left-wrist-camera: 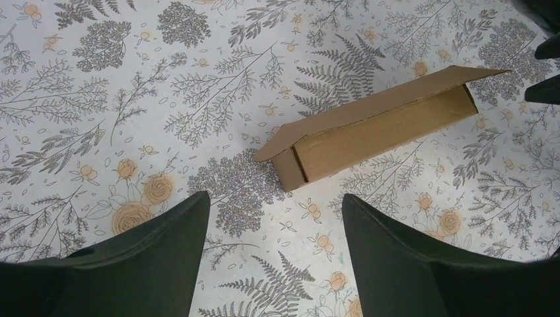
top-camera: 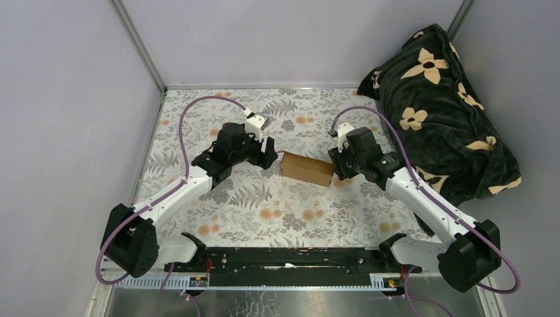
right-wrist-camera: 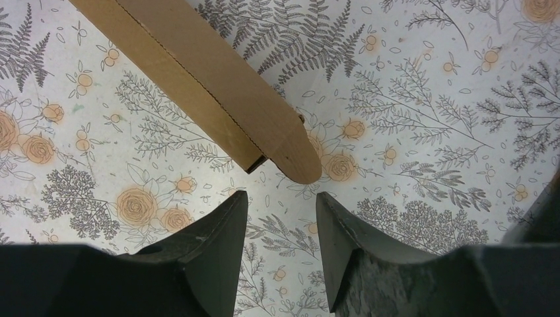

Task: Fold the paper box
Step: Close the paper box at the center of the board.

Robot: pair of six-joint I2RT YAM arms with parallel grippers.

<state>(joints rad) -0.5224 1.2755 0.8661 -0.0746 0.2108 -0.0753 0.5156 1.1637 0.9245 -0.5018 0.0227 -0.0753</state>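
Paper box (top-camera: 307,168), small, rectangular, plain brown cardboard, lies about midway between near and far edges of the fern-printed table (top-camera: 264,218); black left gripper (left-wrist-camera: 275,196) spread wide, empty, beside one end; black right gripper (right-wrist-camera: 281,194) narrowly parted, empty, beside the other.

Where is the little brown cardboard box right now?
In the top view the paper box lies mid-table on the flowered cloth, between the left gripper and the right gripper, held by neither.
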